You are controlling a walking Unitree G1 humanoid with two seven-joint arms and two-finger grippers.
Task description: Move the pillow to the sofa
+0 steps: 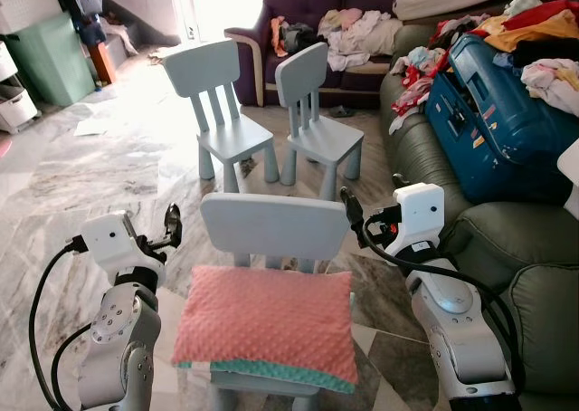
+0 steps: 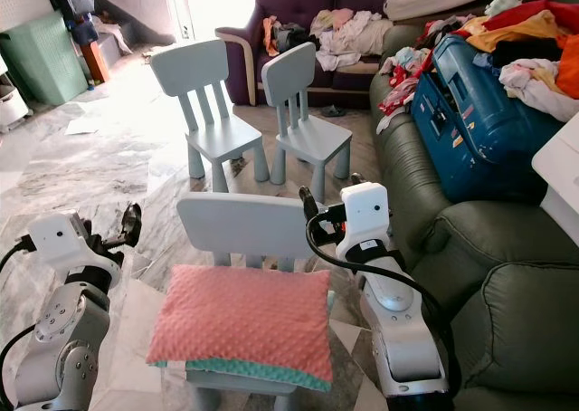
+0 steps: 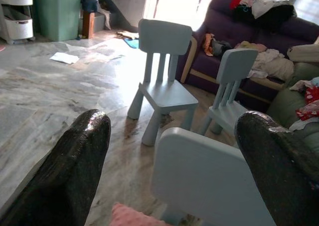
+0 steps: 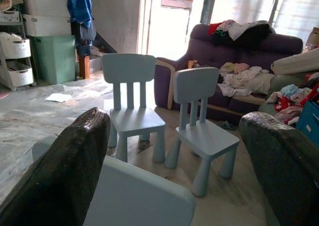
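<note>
One pillow [image 1: 265, 325], three chairs (pale blue), two open pincers flanking.

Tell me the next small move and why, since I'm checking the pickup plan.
Probably lower both open grippers toward the pink textured pillow. It lies untouched on the pale blue chair, while the left gripper and right gripper hover on either side of the backrest, above the pillow's ends.

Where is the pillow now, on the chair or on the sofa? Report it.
On the chair. The pillow lies flat on the seat of the nearest chair, between both open hands; the sofa stands apart at the right.
</note>
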